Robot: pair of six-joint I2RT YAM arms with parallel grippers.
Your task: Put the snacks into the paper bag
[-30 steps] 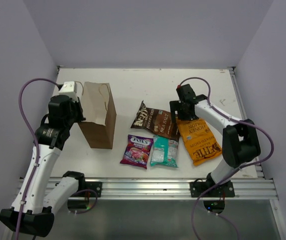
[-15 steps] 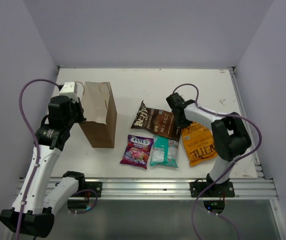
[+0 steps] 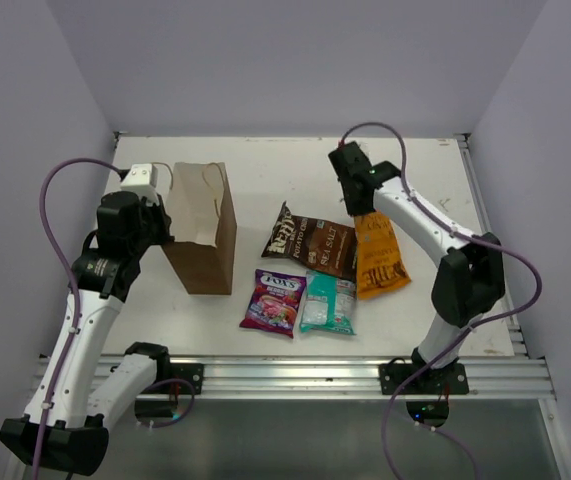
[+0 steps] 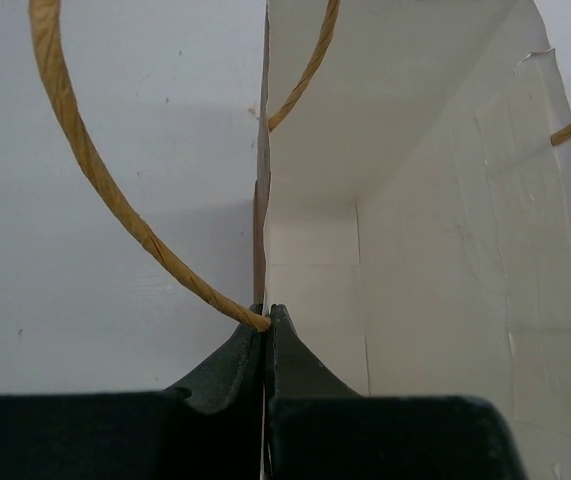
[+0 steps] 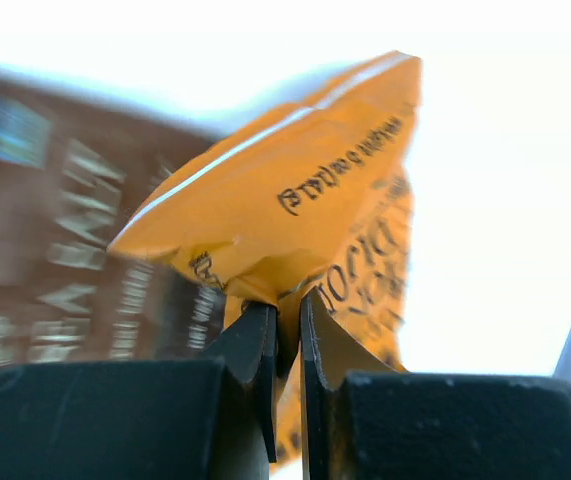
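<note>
**A:** Status of the right gripper (image 3: pixel 357 203)?

**B:** Fingers clamped on the crumpled top edge of the orange bag (image 3: pixel 379 258); the bag trails from them toward the near edge of the table (image 3: pixel 285 170); its left side overlaps the right end of the brown bag (image 3: pixel 310 242); whether its low end touches the table, I cannot tell.

**A:** And the left gripper (image 4: pixel 266 320)?

**B:** Fingers pressed together on the left rim of the paper bag (image 3: pixel 205 225), right where one twisted handle (image 4: pixel 95 180) meets the paper; the wrist view shows no gap between them.

**A:** How does the paper bag stand?

**B:** Upright at the left of the table; mouth open toward the overhead camera; white inside, brown outside.

**A:** Where are the other snacks?

**B:** Flat on the table, to the right of the paper bag and apart from it; the brown bag lies at the centre; the purple bag (image 3: pixel 274 301) lies nearer the arm bases; the teal packet (image 3: pixel 328 303) touches its right side; both sit just by the brown bag's near edge.
</note>
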